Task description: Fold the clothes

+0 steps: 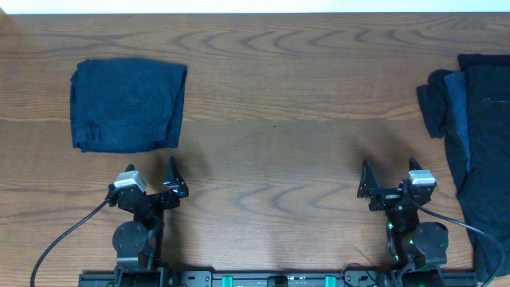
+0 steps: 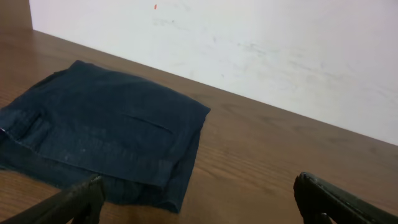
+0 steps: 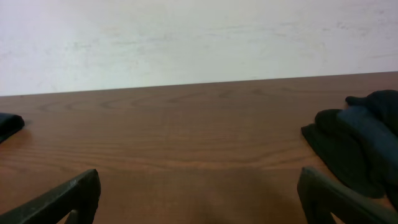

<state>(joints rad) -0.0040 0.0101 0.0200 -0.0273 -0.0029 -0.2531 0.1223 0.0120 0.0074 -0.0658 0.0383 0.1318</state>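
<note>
Finds folded navy cloth rectangle (image 1: 127, 105) set aside far left on brown wooden table (image 1: 271, 119), seemingly finished; rumpled dark garment heap (image 1: 478, 151) at right edge, awaiting folding. Notes left hand (image 1: 151, 172) and right hand (image 1: 389, 174) released, empty, parked.

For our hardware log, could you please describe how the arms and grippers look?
Both arms are black, round-jointed. The left gripper and right gripper have tapered black fingers and a silver-grey wrist block each. Black cables trail away; green lights dot the right base.
</note>
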